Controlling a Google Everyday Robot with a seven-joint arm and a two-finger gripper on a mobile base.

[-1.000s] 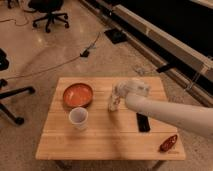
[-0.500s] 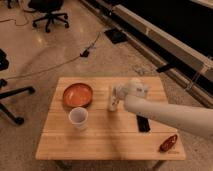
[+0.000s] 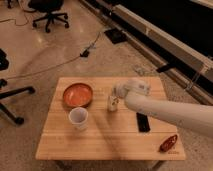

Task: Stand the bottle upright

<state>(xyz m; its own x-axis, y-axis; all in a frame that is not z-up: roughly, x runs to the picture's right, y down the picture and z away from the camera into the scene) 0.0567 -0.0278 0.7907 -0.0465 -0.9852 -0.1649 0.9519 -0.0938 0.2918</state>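
Note:
The bottle is a small clear one with a whitish label, and it stands about upright near the middle of the wooden table, right of the orange bowl. My gripper is at the end of the white arm that reaches in from the right, and it sits right at the bottle's top. The bottle's cap is hidden behind the gripper.
An orange bowl sits at the table's back left, with a white cup in front of it. A flat black object lies right of the bottle, and a red item sits near the front right corner. Office chairs and cables are on the floor behind.
The gripper and the bottle have stayed in nearly the same spot; the arm has shifted only slightly.

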